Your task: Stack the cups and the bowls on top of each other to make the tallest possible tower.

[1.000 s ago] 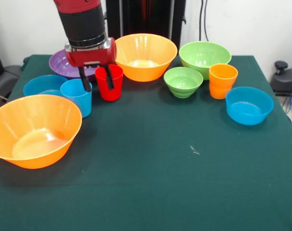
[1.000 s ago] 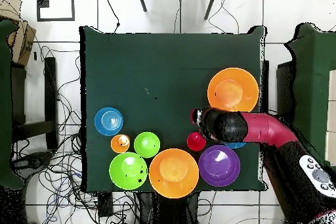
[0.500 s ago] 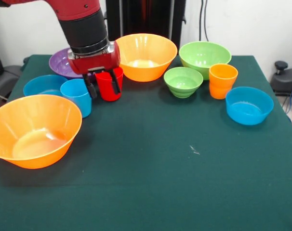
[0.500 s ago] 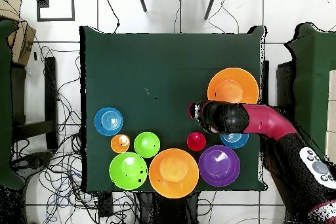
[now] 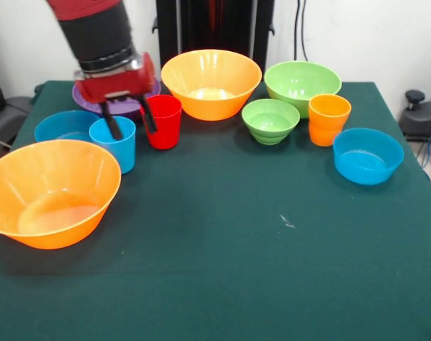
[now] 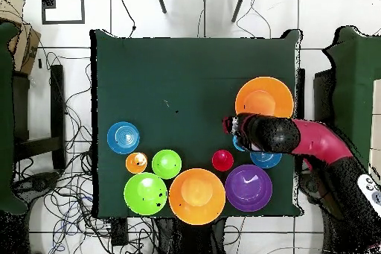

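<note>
Gripper (image 5: 129, 121): shifted from red cup (image 5: 163, 121) to above light blue cup (image 5: 114, 143), fingers apart, astride its rim, apparently lining up a grasp. Cups and bowls all separate on table (image 5: 237, 234); no tower begun

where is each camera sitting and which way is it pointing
Front view: across the table from the robot, facing it; shows the lower arm and tool above the light blue cup.
Overhead view: above the table, looking straight down; shows the arm entering from the right, tool.
Shared: the table, the arm, the red cup.
</note>
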Controlling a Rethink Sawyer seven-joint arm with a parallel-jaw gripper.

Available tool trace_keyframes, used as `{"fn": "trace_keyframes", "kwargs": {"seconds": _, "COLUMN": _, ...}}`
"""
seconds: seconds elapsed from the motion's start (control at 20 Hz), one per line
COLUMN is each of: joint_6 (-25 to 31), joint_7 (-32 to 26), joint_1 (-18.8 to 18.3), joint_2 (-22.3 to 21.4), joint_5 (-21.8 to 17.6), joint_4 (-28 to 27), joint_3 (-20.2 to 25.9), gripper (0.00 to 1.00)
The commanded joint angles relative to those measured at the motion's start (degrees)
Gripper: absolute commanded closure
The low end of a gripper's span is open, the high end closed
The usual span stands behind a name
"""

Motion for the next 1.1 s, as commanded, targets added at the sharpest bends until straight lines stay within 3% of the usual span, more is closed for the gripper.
{"fn": "trace_keyframes", "kwargs": {"seconds": 0.05, "joint_6": 7.23, "joint_7": -20.86, "joint_1": -3.18, "joint_2": 0.11, "joint_5": -5.83, "joint_4": -4.96, "joint_3": 1.66, "gripper": 0.0}}
{"fn": "trace_keyframes", "kwargs": {"seconds": 0.25, "joint_6": 6.06, "joint_7": -17.38, "joint_1": -3.13, "joint_2": 1.36, "joint_5": -7.44, "joint_4": -9.47, "joint_3": -0.67, "gripper": 0.0}}
{"fn": "trace_keyframes", "kwargs": {"seconds": 0.55, "joint_6": -0.04, "joint_7": -8.76, "joint_1": -0.22, "joint_2": 1.28, "joint_5": -11.18, "joint_4": -10.74, "joint_3": -4.11, "gripper": 0.0}}
{"fn": "trace_keyframes", "kwargs": {"seconds": 1.1, "joint_6": -5.84, "joint_7": 1.52, "joint_1": 6.62, "joint_2": -8.55, "joint_5": -14.07, "joint_4": -2.62, "joint_3": -6.58, "gripper": 0.0}}
